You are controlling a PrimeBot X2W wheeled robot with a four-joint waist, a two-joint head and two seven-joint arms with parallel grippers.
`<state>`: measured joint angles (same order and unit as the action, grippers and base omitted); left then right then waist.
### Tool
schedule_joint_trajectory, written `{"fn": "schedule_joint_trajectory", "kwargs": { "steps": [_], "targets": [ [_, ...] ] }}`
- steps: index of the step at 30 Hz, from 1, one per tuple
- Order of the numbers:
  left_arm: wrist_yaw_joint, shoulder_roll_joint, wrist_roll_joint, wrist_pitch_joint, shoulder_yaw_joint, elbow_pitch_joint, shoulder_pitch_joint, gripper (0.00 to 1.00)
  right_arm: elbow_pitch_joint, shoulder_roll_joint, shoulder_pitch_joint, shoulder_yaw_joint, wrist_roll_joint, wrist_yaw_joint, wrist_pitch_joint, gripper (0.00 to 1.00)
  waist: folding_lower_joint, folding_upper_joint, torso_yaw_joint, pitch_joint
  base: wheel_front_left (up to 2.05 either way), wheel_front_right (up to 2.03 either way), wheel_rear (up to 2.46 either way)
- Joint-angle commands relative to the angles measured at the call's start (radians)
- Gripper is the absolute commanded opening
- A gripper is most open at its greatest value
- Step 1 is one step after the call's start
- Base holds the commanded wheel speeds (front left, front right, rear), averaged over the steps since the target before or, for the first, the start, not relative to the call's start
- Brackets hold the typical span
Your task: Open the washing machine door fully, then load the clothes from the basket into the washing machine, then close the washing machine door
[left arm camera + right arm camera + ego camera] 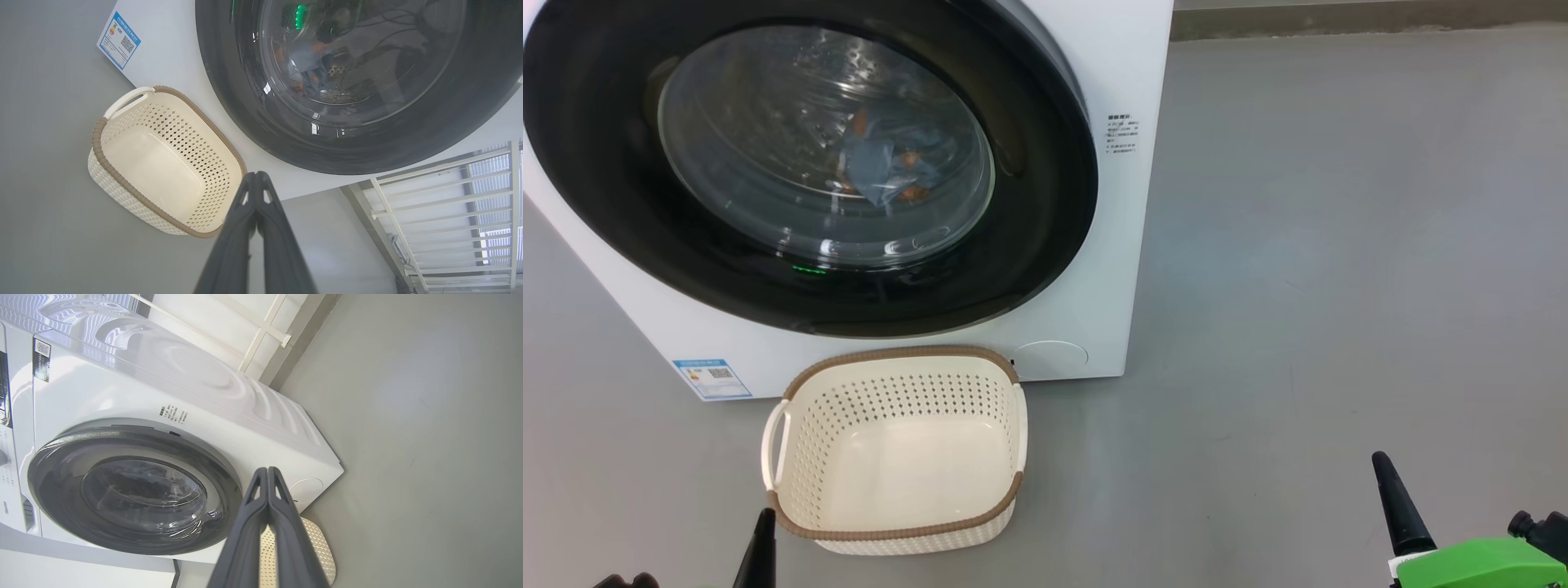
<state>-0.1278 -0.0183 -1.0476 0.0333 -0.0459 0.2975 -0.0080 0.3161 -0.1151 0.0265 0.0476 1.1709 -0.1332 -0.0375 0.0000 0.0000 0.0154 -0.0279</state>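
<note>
The washing machine (1094,310) stands ahead with its round black-rimmed door (1029,269) closed against the front. Through the glass I see blue-grey clothes (882,167) with orange motifs inside the drum, also the clothes (304,61) in the left wrist view. The cream basket (898,535) with its brown rim sits empty on the floor in front of the machine. My left gripper (765,514) is shut, its tip at the basket's near left corner. My right gripper (1379,459) is shut, low at the right, apart from everything. The door (53,490) looks closed in the right wrist view too.
Grey floor (1339,245) spreads wide to the right of the machine. A blue label sticker (712,378) marks the machine's lower left corner. A white railing (449,204) stands beyond the machine in the left wrist view.
</note>
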Motion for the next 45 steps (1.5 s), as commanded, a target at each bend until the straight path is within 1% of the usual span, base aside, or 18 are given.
{"fn": "schedule_joint_trajectory", "kwargs": {
  "steps": [1,45],
  "targets": [
    [-0.002,-0.021,-0.031,-0.009,-0.027,-0.029,-0.05,0.0,-0.03,-0.001,0.05,-0.004,0.026,0.001,0.006,0.0,0.0,0.0,0.0,0.001,0.0,0.0,0.0],
    [-0.003,-0.031,-0.514,-0.135,-0.065,-0.05,-0.096,0.0,-0.068,0.056,0.078,0.056,0.405,0.002,0.135,0.0,0.0,0.0,-0.014,0.023,0.0,0.0,0.0]
  ]
}}
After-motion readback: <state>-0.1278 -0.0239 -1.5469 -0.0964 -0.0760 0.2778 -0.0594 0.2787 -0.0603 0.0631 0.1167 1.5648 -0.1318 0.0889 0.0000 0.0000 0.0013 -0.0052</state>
